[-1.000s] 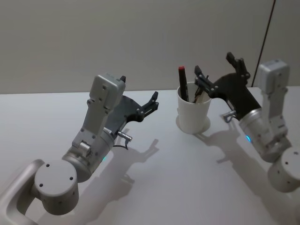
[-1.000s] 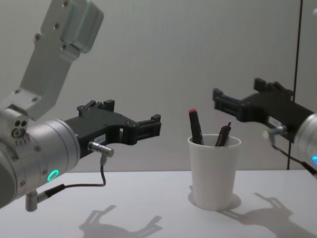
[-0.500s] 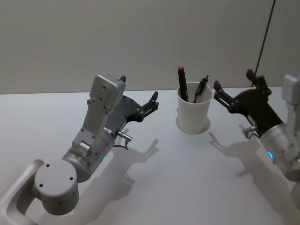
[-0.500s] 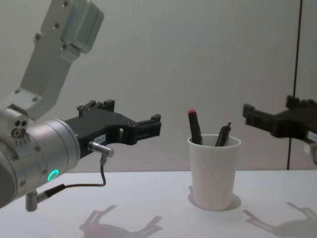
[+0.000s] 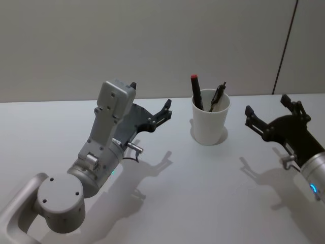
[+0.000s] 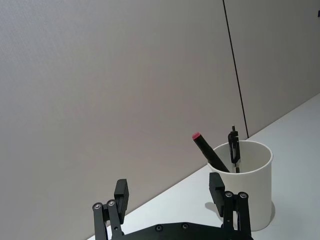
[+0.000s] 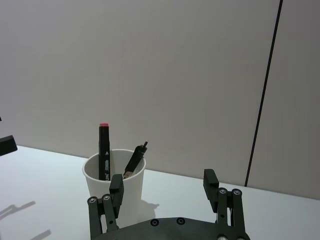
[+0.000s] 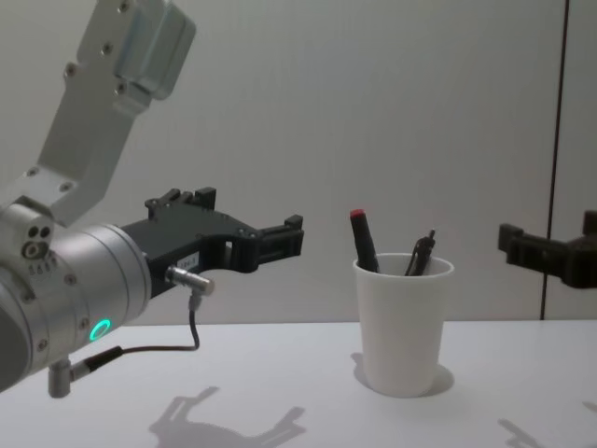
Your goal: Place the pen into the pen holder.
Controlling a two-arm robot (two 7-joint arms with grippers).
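The pen holder (image 5: 209, 127) is a white paper cup standing upright on the table, right of centre. In it leans the pen (image 5: 218, 95), thin and black with a clip, beside a black marker with a red cap (image 5: 195, 91). My right gripper (image 5: 267, 108) is open and empty, hanging to the right of the cup and well apart from it. From the right wrist view, cup (image 7: 97, 182) and pen (image 7: 134, 159) lie ahead of the open right gripper (image 7: 163, 186). My left gripper (image 5: 167, 110) is open and empty, left of the cup and above the table.
A white table (image 5: 203, 188) runs to a plain grey wall (image 5: 152, 40) with a dark vertical seam at the right. My left arm (image 5: 109, 137) rises over the table's left half. The chest view shows the cup (image 8: 403, 327) between the two grippers.
My right gripper has drawn back from the cup's rim, moving right and toward me, open and without the pen. The pen stays leaning in the cup. The left arm has not moved.
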